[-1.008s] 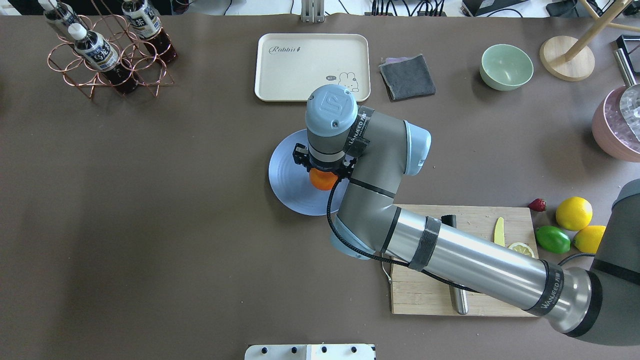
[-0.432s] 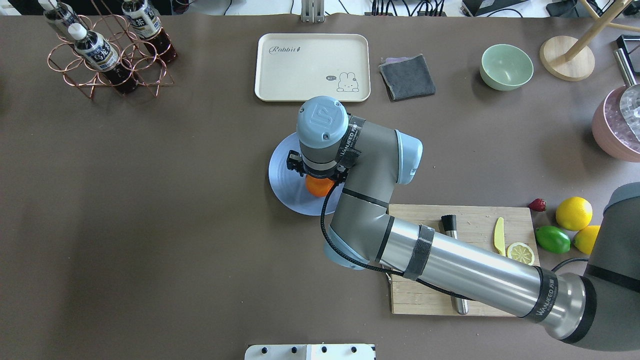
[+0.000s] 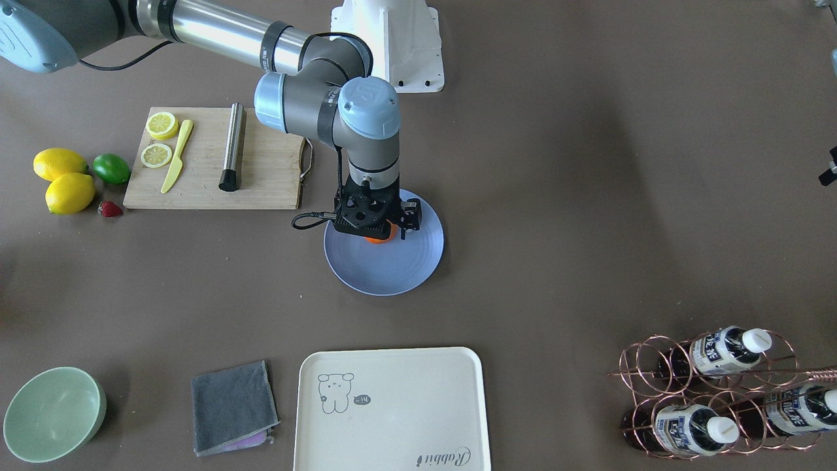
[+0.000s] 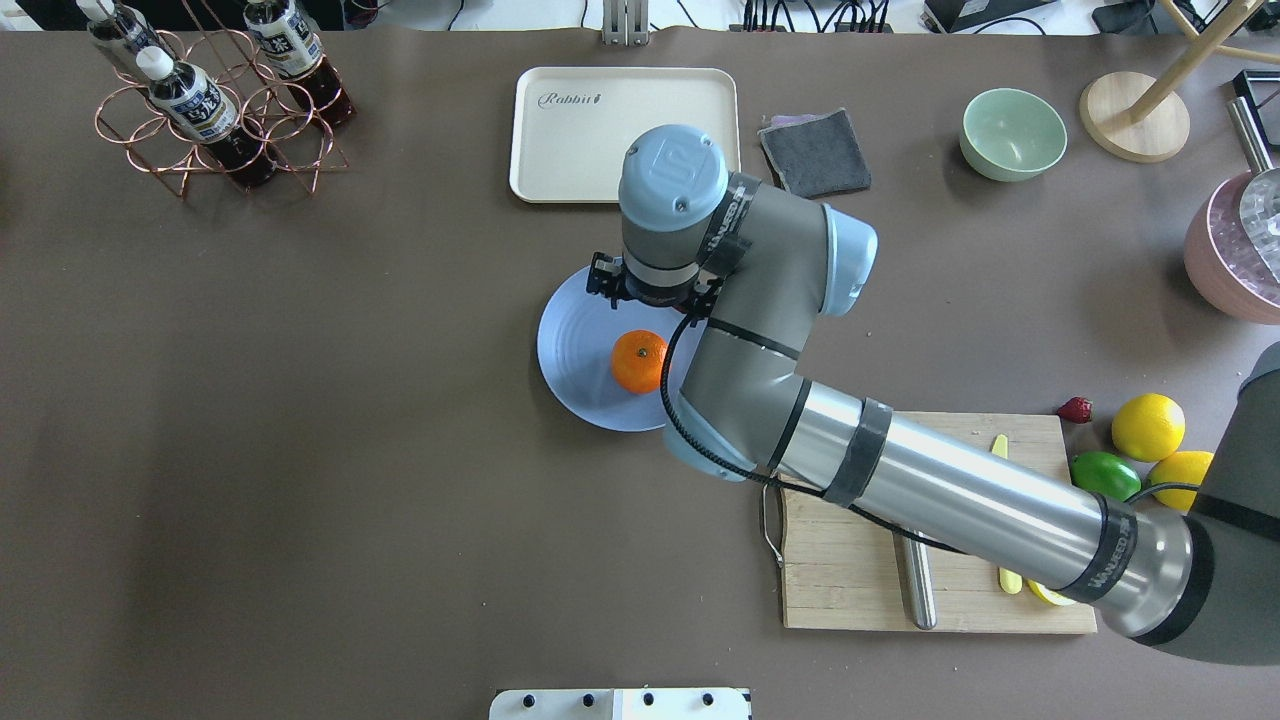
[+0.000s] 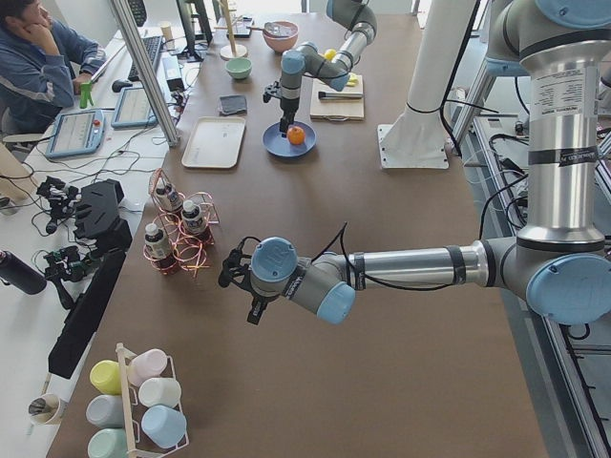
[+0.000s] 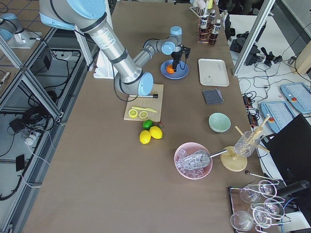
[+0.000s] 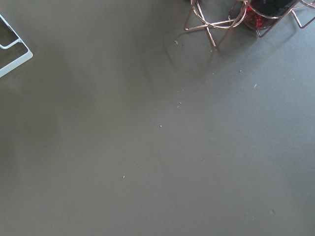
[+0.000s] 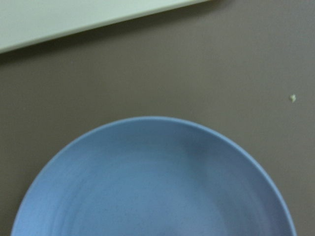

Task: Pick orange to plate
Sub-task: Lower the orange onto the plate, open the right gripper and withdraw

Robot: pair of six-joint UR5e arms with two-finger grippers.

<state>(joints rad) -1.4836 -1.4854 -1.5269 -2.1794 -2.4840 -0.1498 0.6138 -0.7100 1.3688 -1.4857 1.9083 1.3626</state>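
My right jaws are standing apart and empty, hovering over the plate's (image 4: pixel 575 345) far rim, on the tray (image 4: pixel 580 140) side. The orange (image 4: pixel 639 360) is sitting free on the plate, just right of its centre and clear of the jaws. The plate is lying mid-desk (image 4: pixel 300 450). I'm reading the placing as done and the retreat as in hand. For the next move I'm judging a straight lift, then a swing toward my base over the cutting board (image 4: pixel 850 590), keeping the wrist cable (image 4: pixel 668 400) off the orange so it isn't rolling.
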